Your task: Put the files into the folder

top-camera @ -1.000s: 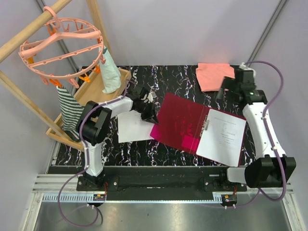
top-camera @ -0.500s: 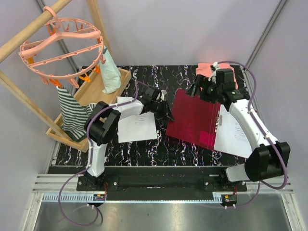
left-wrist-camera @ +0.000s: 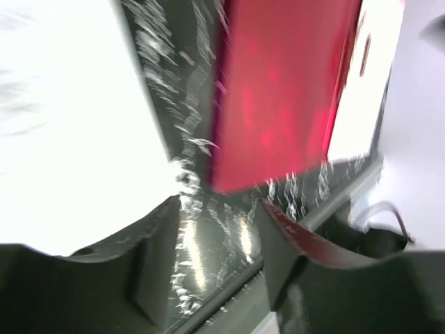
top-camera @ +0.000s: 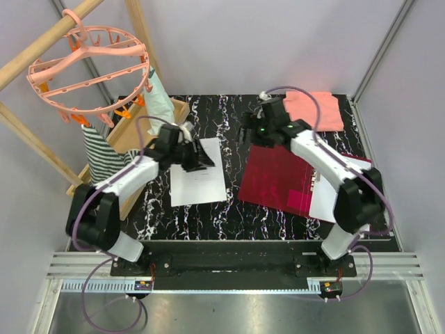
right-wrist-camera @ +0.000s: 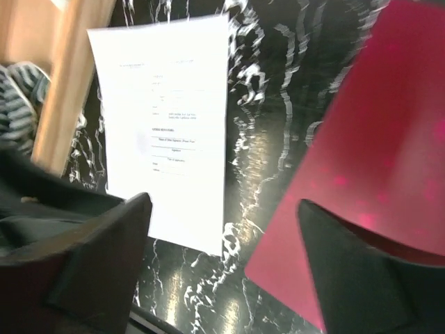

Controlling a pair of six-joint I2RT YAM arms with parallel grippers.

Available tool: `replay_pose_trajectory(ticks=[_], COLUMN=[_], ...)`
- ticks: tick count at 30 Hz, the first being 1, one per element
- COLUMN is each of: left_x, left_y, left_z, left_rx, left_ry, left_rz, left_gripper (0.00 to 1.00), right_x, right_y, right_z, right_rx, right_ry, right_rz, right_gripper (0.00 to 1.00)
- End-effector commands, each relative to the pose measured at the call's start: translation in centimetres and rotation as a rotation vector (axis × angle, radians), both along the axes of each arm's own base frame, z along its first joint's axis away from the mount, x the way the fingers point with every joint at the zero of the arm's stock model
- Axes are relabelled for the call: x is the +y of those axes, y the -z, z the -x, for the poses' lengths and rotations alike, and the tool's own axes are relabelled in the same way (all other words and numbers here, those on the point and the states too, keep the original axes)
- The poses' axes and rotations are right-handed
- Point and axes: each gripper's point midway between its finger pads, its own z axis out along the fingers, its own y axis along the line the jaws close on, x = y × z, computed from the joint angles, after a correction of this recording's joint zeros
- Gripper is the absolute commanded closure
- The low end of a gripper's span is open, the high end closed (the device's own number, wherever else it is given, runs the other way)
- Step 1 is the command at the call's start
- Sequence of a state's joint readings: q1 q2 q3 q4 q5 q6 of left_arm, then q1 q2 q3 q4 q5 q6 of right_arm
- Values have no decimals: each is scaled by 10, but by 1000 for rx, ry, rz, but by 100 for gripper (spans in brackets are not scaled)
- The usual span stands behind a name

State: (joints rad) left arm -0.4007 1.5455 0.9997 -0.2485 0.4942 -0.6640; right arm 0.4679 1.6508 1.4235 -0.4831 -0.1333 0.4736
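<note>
A loose white printed sheet, one of the files (top-camera: 198, 177) (left-wrist-camera: 69, 118) (right-wrist-camera: 167, 146), lies flat on the black marble table left of the folder. The dark red folder (top-camera: 278, 177) (left-wrist-camera: 278, 97) (right-wrist-camera: 379, 174) lies open, and more white files (top-camera: 334, 202) (left-wrist-camera: 368, 76) lie on its right half. My left gripper (top-camera: 201, 160) (left-wrist-camera: 219, 209) hovers over the loose sheet's far right part, open, with only table between its fingers. My right gripper (top-camera: 247, 133) (right-wrist-camera: 222, 209) is wide open above the folder's far left corner, holding nothing.
A salmon-pink cloth (top-camera: 313, 110) lies at the back right. A wooden rack with a pink clip hanger (top-camera: 90, 62) stands at the left over a wooden tray (top-camera: 139, 136), with a striped cloth (top-camera: 97, 156) and a mint sock (top-camera: 160, 104) hanging.
The folder has shifted to the right. My left gripper let go, opened and drew back left over the loose sheet. My right arm swung left to the folder's far corner.
</note>
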Motion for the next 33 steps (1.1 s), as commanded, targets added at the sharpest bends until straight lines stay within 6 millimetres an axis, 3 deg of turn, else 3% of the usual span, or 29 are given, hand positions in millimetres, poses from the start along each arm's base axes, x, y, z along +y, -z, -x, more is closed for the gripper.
replay_pose_trajectory(ticks=[1,2,3,4,5,6,7,9,10,13,22,33], left_x=[56,64,69,73,79,81,83,90,91,95,102,101], left_y=[21,28,35,40,45,50,55,69,74,86,101,109], left_z=[-13,-15,-18,-20,-24,-28,-31,-35,-36,-35,-23,-16], left_rx=[-40,-28,-13,-11,-14,-16,-11,21,35,63,85,110], left_ry=[-117,-149,-172,-188,-222,-240,-259,-301,-313,-352,-382,-382], left_rz=[-132,-161,-176,-193,-221,-234,-245,-284,-293,-301,-320,-305], left_gripper=[59,62,65,69,70,71,73,77,78,82,82,85], right_x=[53,63,69,77,88,95,98,109,109,113,128,136], right_y=[23,47,56,49,71,68,86,90,105,120,153,170], right_z=[-6,-7,-2,-9,-5,-8,-10,-9,-9,-8,-1,6], right_rx=[49,92,120,96,119,112,135,136,154,168,208,220], right_ry=[-21,-32,-43,-38,-57,-61,-60,-72,-75,-92,-163,-158], right_rz=[34,67,103,119,173,180,210,228,256,296,348,375], right_gripper=[14,15,18,19,20,23,24,25,24,20,15,15])
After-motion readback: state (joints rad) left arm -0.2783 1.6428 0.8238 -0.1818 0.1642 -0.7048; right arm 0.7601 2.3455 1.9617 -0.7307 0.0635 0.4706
